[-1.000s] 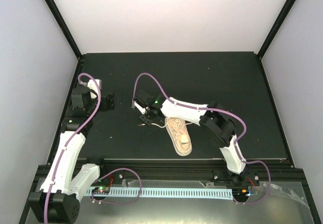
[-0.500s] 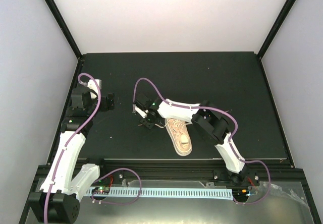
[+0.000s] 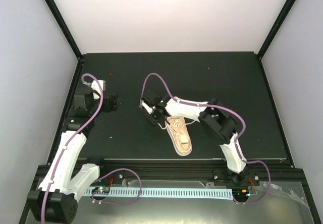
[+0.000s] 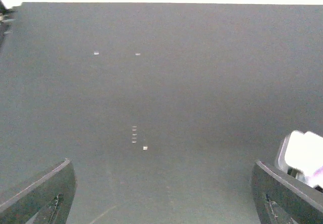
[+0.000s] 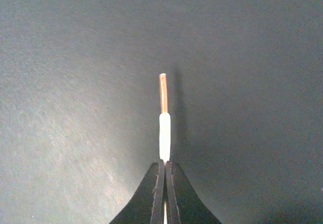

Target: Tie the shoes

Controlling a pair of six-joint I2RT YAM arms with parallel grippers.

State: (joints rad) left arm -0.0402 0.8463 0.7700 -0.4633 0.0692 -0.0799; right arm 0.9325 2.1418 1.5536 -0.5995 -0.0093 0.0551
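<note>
Squarely between the right fingers, a lace end of the sneaker

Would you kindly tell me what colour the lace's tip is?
Copper-brown tip on a white lace; clearest in the right wrist view.

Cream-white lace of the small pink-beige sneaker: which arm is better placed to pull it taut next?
Probably right. The right gripper is shut on the cream-white lace at its copper tip, beside the pink-beige sneaker. The left gripper hangs open over the black mat, far from the shoe.
</note>
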